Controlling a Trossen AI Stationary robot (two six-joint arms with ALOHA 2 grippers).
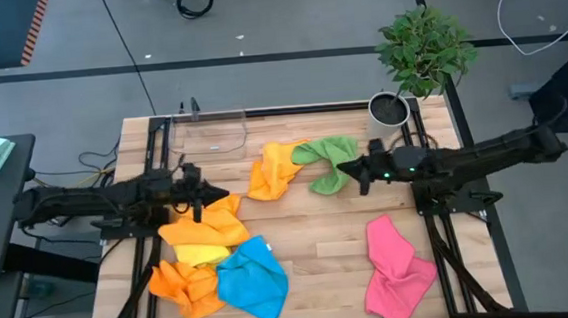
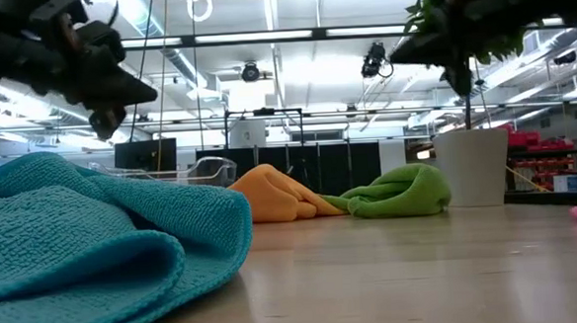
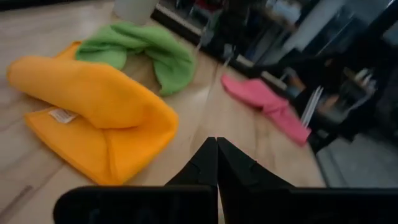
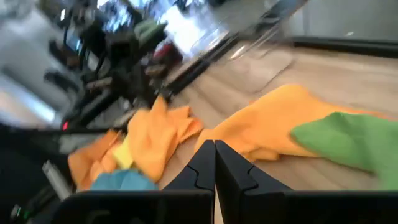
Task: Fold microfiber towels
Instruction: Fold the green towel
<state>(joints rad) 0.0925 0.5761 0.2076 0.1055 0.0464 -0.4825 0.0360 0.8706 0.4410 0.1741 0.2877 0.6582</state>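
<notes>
Orange towel (image 1: pixel 273 170): unfolded, mid-table.
Left gripper (image 1: pixel 198 197): pressed together, empty.
Right gripper (image 1: pixel 363 171): likewise.
Advice: pinch one corner.

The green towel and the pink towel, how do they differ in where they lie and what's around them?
The green towel lies at the far side of the table, near the potted plant; the pink towel lies at the near right edge. The green towel touches an orange towel; the pink towel lies alone. The right gripper is beside the green towel, away from the pink one. Both are crumpled, unfolded.
</notes>
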